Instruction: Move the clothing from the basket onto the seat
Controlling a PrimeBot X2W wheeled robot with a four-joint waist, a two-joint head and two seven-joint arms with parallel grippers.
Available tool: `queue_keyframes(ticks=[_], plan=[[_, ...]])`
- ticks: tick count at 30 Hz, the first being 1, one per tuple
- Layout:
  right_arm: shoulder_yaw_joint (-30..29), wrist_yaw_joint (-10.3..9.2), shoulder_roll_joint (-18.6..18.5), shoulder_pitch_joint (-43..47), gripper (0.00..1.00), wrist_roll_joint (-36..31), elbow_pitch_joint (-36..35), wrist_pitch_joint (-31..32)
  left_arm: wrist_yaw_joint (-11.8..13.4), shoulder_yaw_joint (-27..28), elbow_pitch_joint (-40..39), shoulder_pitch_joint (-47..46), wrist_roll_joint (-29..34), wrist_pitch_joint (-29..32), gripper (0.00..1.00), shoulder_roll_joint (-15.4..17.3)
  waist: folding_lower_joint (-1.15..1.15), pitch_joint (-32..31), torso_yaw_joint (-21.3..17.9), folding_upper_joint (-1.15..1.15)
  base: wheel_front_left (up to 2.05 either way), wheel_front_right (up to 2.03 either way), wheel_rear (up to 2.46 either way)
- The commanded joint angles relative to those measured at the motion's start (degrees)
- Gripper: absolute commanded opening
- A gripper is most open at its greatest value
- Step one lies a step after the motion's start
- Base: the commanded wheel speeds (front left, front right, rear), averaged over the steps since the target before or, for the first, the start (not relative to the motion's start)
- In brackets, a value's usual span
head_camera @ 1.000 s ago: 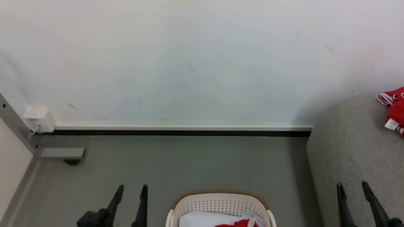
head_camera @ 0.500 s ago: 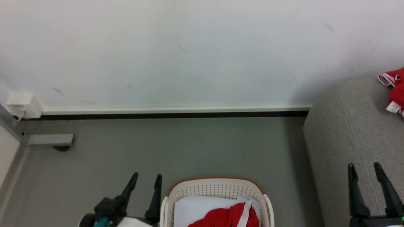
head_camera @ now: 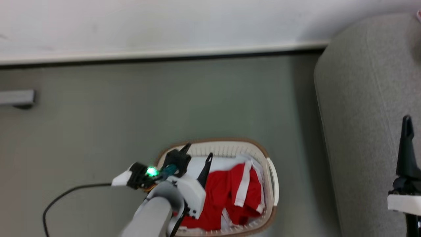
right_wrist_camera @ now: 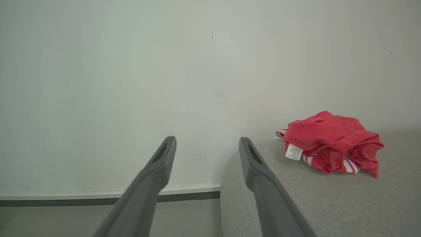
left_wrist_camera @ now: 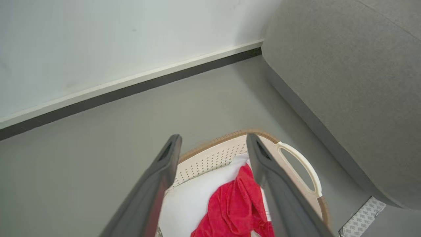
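Note:
The cream basket (head_camera: 260, 148) stands on the floor beside the grey seat (head_camera: 368, 98). Red clothing (head_camera: 230, 194) with white trim lies in it on something white. My left gripper (head_camera: 198, 150) is open, over the basket's left side and above the clothing, not touching it. In the left wrist view the clothing (left_wrist_camera: 236, 204) and the basket (left_wrist_camera: 227, 136) show between the left gripper's (left_wrist_camera: 213, 136) spread fingers. My right gripper (head_camera: 407, 119) hangs over the seat's front, seen edge-on. The right wrist view has the right gripper (right_wrist_camera: 206, 141) open and empty, with another red garment (right_wrist_camera: 329, 141) on the seat (right_wrist_camera: 329, 204).
A white wall with a dark baseboard (head_camera: 164, 59) runs behind the basket. A black cable (head_camera: 65, 194) trails over the grey floor at the left. A grey metal foot (head_camera: 16, 97) sits at the far left. A patterned pad (left_wrist_camera: 361, 214) lies under the seat's edge.
The head camera has tilted down, bringing the whole basket into view. My left gripper has swung right, from beside the basket to over it. The right gripper now shows edge-on.

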Motion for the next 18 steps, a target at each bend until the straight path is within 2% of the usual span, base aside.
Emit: queue_keyframes(ticks=[1,8,13,18], plan=[[-0.18,-0.12,-0.55,-2.20,1.00,0.55,-0.84,0.04,0.84,-2.47,2.43,-3.58,-1.55,1.38,1.00,0.29,-0.02,7.00,-2.68,0.00,0.00,0.00,0.00],[0.15,-0.12,-0.82,-6.38,1.00,1.68,-3.37,0.04,3.73,-12.90,11.35,-13.17,-6.47,7.82,1.00,0.28,-0.02,14.56,-5.14,0.00,0.00,0.00,0.00],[0.43,-0.12,-0.91,-8.84,1.00,2.59,-5.54,0.03,7.14,-17.81,15.64,-18.47,-10.68,10.62,1.00,0.30,-0.02,20.34,-6.56,0.00,0.00,0.00,0.00],[0.09,-0.12,-1.40,-10.67,1.00,3.10,-7.01,0.03,8.99,-21.06,17.93,-22.03,-14.29,12.29,1.00,0.28,-0.02,24.49,-7.41,0.00,0.00,0.00,0.00]])
